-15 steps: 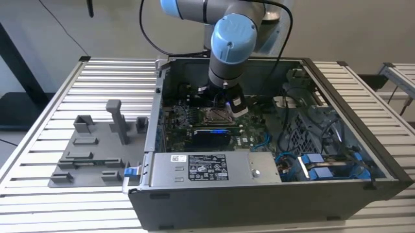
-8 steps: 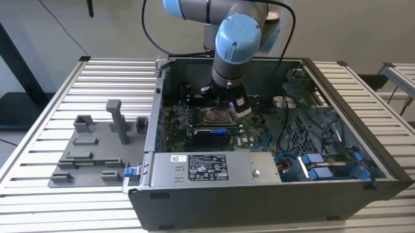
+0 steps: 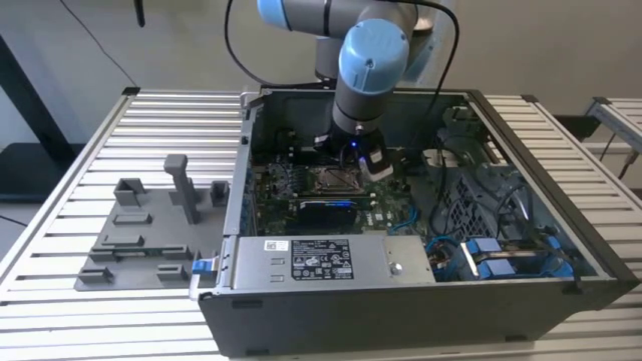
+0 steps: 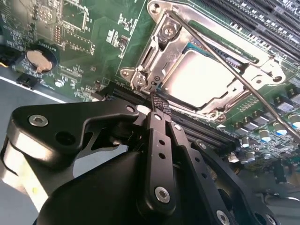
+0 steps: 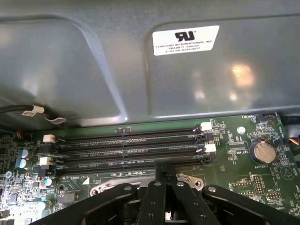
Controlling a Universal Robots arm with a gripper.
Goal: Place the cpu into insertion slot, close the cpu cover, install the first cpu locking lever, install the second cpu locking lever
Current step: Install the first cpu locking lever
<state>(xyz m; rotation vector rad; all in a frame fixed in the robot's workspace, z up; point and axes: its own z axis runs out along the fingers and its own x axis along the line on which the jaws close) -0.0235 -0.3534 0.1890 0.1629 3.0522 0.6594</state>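
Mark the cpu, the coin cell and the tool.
cpu [image 4: 201, 82], second wrist view, middle of its shiny lid.
coin cell [image 5: 262, 151], first wrist view, its top face.
tool [image 4: 158, 104], second wrist view, its closed tip.

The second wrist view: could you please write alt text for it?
The black hand, fingers together, sits at the edge of the silver cover that frames a chip on a green board; a thin lever crosses the cover.

A white sticker with a black mark and lines of print sits on the grey case wall. A black-and-white label lies on top of the power supply. Tiny white lettering, too small to read, dots the green board.
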